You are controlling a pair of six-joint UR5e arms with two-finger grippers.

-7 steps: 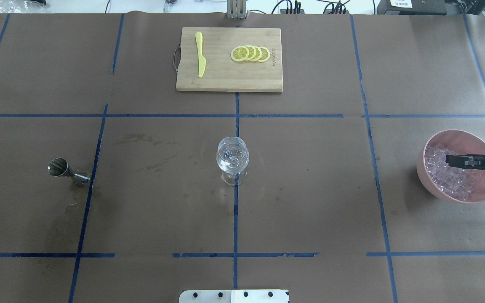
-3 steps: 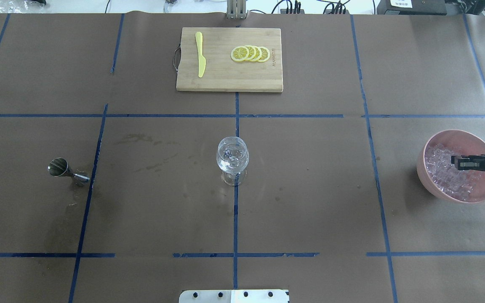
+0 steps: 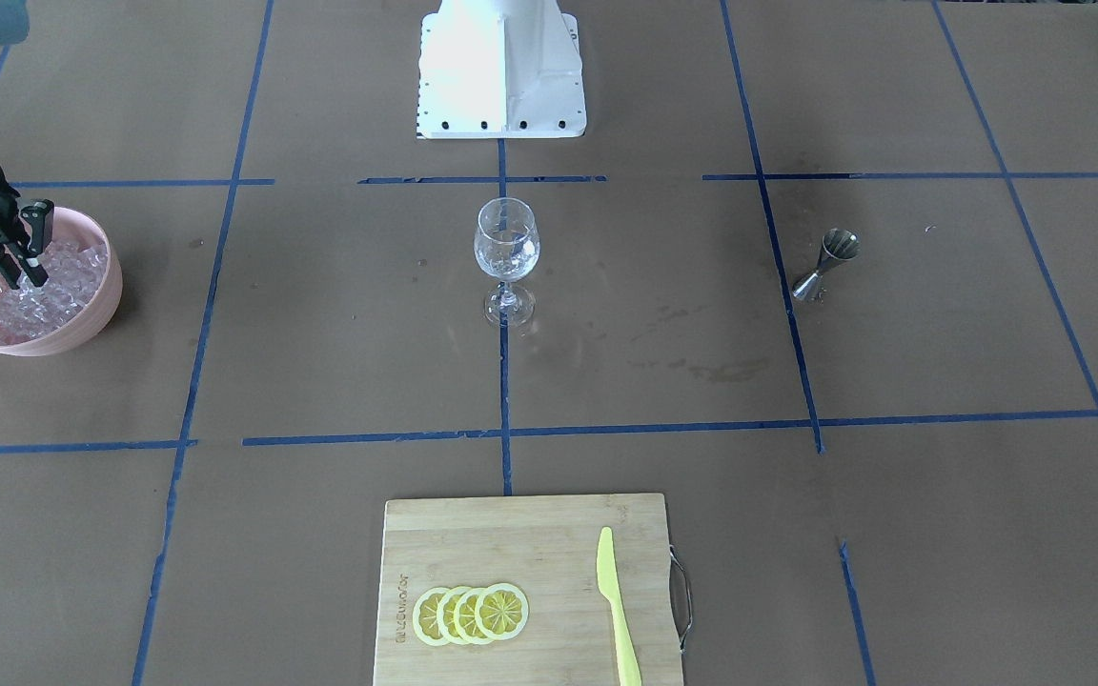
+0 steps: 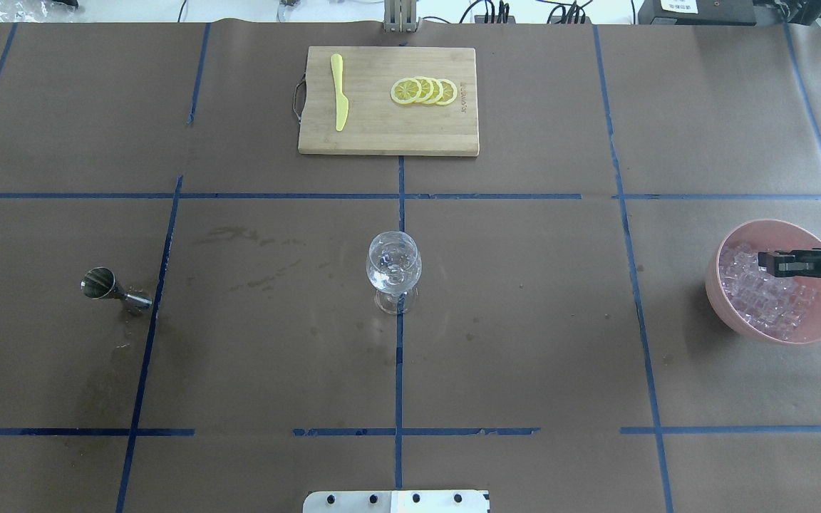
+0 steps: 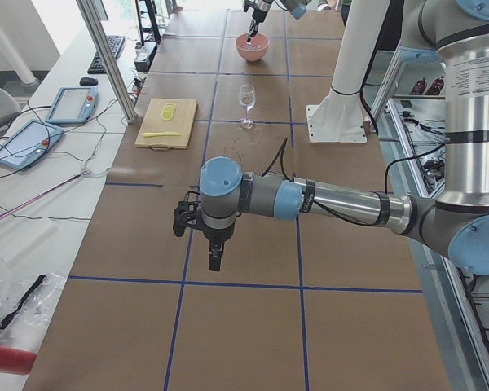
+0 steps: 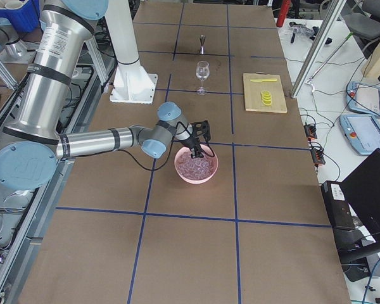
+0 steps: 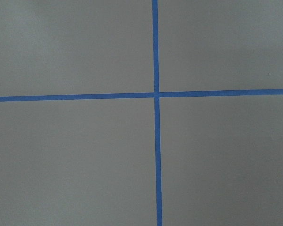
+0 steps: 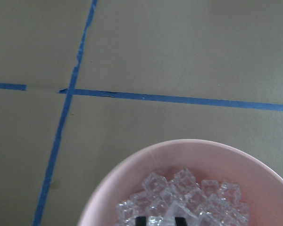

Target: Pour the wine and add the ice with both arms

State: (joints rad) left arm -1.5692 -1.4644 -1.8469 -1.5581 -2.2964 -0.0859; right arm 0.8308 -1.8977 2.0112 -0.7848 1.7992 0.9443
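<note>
A pink bowl [image 4: 731, 313] holds a heap of clear ice [image 4: 760, 299] at the table's right. My right gripper [image 4: 767, 262] reaches into it with its tips in the heap. In the right wrist view its fingertips [image 8: 141, 220] stand about one cube apart, with ice [image 8: 188, 193] between them. The wine glass [image 4: 393, 267] stands upright at the table's middle with clear cubes inside. My left gripper [image 5: 214, 254] hangs over bare table, far from the glass. It shows only in the exterior left view, so I cannot tell whether it is open.
A steel jigger [image 4: 107, 285] stands at the left, by a damp stain. A wooden cutting board [image 4: 382, 128] at the far middle carries lemon slices [image 4: 425, 90] and a yellow knife [image 4: 339, 92]. The white pedestal [image 3: 501, 67] is at the robot's edge.
My right gripper has risen a little and shifted toward the bowl's far side. The bowl, the glass and the jigger have not moved.
</note>
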